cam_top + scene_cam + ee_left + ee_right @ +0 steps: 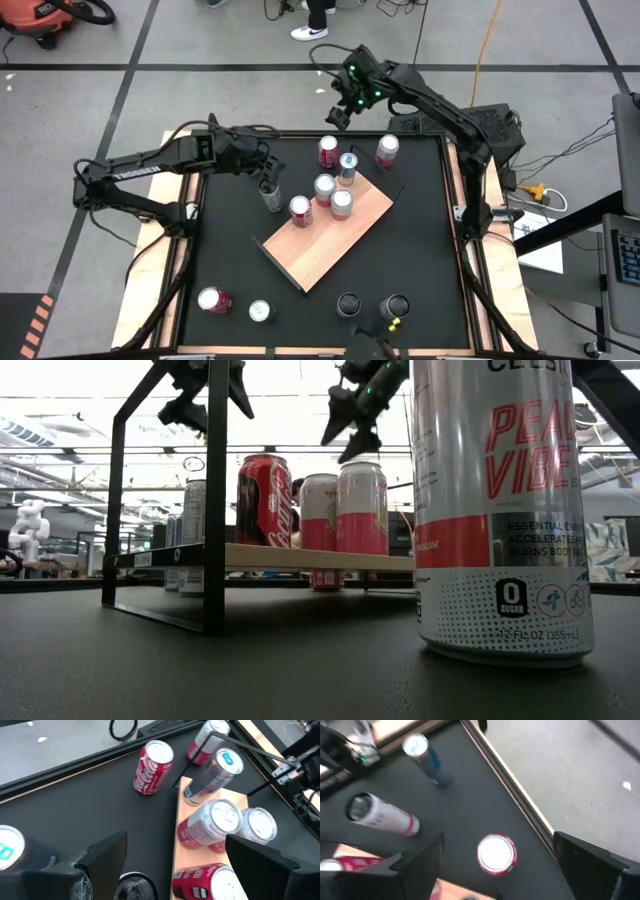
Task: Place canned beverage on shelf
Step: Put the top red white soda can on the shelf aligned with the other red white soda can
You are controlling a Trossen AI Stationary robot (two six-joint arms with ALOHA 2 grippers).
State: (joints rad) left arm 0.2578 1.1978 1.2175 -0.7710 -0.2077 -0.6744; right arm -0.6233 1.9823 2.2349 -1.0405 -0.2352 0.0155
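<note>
- closest to the low camera stands one tall silver-and-red celsius can [503, 510], upright on the black tabletop [420, 250]; which can this is in the overhead view cannot be told.
- four cans stand upright on the shelf [335, 240], the light-brown board with its thin black frame: a blue-topped slim can [348, 167], a pink-and-silver can [324, 188], a second pink-and-silver can [341, 204] and a red coca-cola can [299, 211].
- two more cans stand on the tabletop just beyond the shelf's far end: a red coca-cola can [328, 151] and a silver-and-red can [387, 150].
- one silver can with a dark lid [271, 195] stands on the tabletop just beside the shelf's left edge, under the left arm's wrist.
- four cans stand along the near edge of the table: a pink can [212, 300], a silver-topped can [260, 311] and two black cans [348, 304] [393, 306].
- left gripper [268, 180] hangs above the dark-lidded can, fingers spread wide and holding nothing; the shelf and its cans lie just to its right, near but not touched.
- right gripper [338, 108] hangs high over the table's far edge, fingers spread wide and empty; the red can on the tabletop lies almost below it, and the shelf is nearer the middle of the table, apart from it.
</note>
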